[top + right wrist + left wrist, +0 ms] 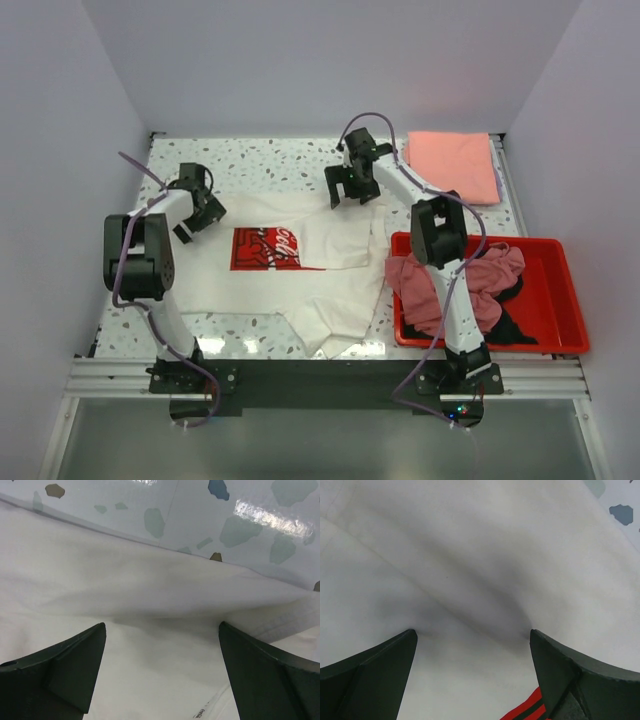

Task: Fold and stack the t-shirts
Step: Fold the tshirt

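A white t-shirt (330, 290) with a square red Coca-Cola print (266, 248) lies partly folded in the middle of the table. My left gripper (203, 208) stands open at the shirt's far left edge. In the left wrist view its fingers (380, 665) spread wide just over the white cloth (470, 570), with nothing between them. My right gripper (350, 186) stands open at the shirt's far right edge. Its fingertips (85, 645) sit low on the white cloth (150, 595) near the hem. A salmon-pink t-shirt (455, 165) lies folded at the back right.
A red plastic bin (562, 300) stands at the right front, holding a crumpled dusty-pink shirt (450, 285) and a black one (512, 325). The speckled table (270, 160) ends at grey walls on three sides.
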{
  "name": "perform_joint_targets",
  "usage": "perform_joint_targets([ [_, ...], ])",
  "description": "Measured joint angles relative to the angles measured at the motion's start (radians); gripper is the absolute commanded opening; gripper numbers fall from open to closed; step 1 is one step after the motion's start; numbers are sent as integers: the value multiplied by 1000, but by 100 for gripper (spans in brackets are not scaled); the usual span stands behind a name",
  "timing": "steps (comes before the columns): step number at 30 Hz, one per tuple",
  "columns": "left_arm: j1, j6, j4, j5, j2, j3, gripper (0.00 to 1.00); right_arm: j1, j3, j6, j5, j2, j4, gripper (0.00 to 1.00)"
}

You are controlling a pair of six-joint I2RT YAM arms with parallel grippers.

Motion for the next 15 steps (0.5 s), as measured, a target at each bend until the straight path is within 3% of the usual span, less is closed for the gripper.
perform_joint_targets([
  [9,0,16,-11,11,123,170,100,-40,235,2,-18,137,-4,99],
  [15,0,24,-26,14,231,329,100,-69,299,5,-32,183,64,99],
])
